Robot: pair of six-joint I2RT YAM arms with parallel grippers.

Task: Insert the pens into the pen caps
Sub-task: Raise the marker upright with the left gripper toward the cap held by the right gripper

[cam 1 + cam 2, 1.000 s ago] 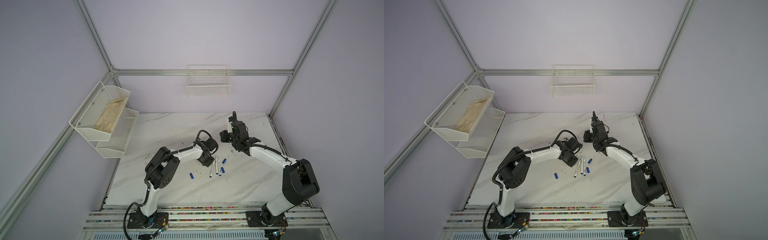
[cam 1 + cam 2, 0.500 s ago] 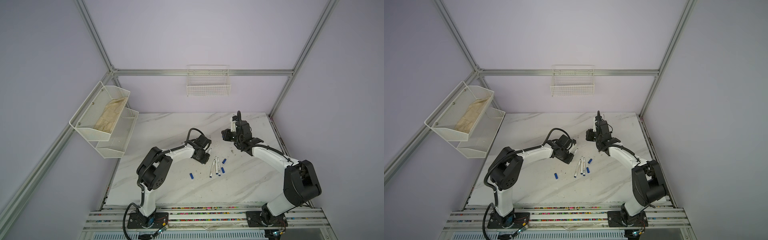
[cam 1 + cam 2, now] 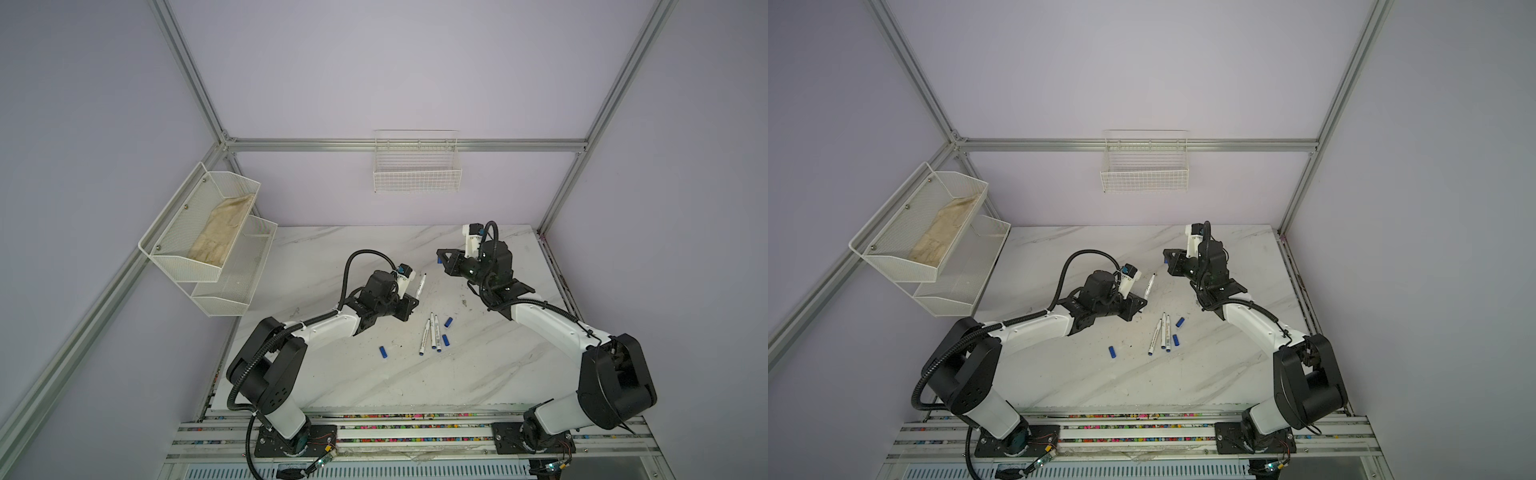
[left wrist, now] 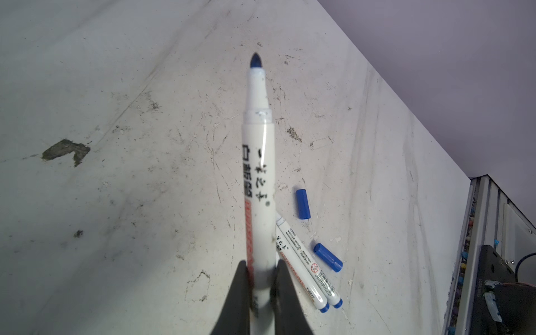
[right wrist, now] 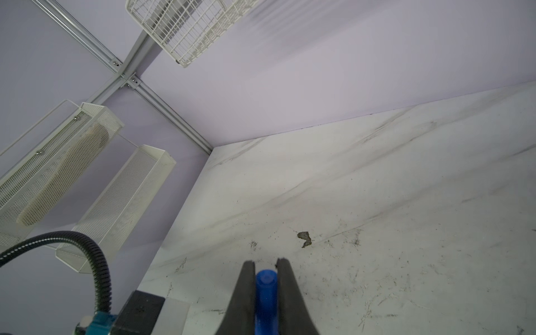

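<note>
One pen (image 4: 258,174) is sitting clamped in the left fingers (image 4: 236,295), bare-tipped, and one cap (image 5: 265,290) in the right fingers (image 5: 246,290), held apart above the counter (image 3: 353,386); three pens (image 3: 432,332) and three caps (image 3: 384,352) are lying loose there, nothing joined yet.

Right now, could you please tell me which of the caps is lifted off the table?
The cap pinched in the right claw, raised above the table; the other three caps lie loose on it.

One uncapped pen (image 4: 259,185) is held aloft, one blue cap (image 5: 265,290) gripped; three pens (image 3: 433,332) lie bunched near three loose caps (image 3: 445,340).
</note>
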